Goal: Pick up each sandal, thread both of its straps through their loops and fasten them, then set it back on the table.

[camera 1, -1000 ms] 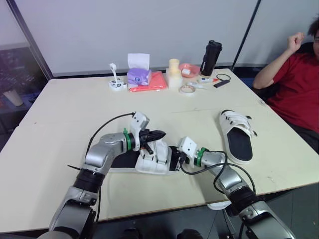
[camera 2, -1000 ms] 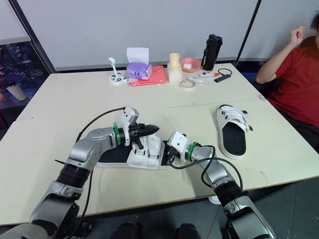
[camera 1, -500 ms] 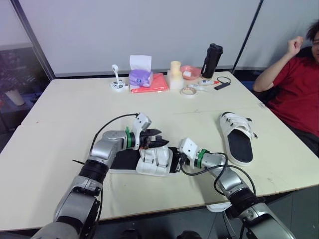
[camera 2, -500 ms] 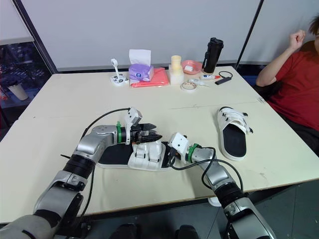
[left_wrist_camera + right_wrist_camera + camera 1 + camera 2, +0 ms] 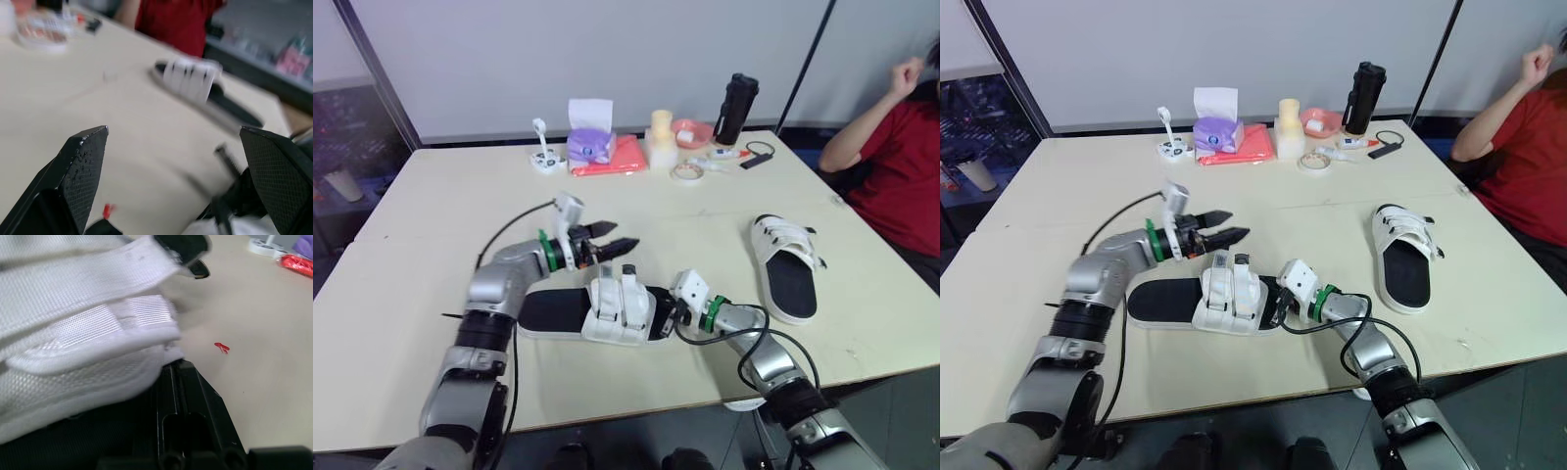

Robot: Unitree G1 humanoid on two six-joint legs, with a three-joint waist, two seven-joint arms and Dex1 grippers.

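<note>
While the near sandal (image 5: 617, 311) lies flat on the table (image 5: 431, 215) with its two strap ends poking up, the left gripper (image 5: 1236, 224) hovers just behind it, spread wide open with nothing in it. The right gripper (image 5: 668, 315) is jammed right up against the strap end of that sandal, and honestly I can't tell if it's got hold of it. The second sandal (image 5: 785, 264) sits well off to the right, near the person in red (image 5: 901, 157).
</note>
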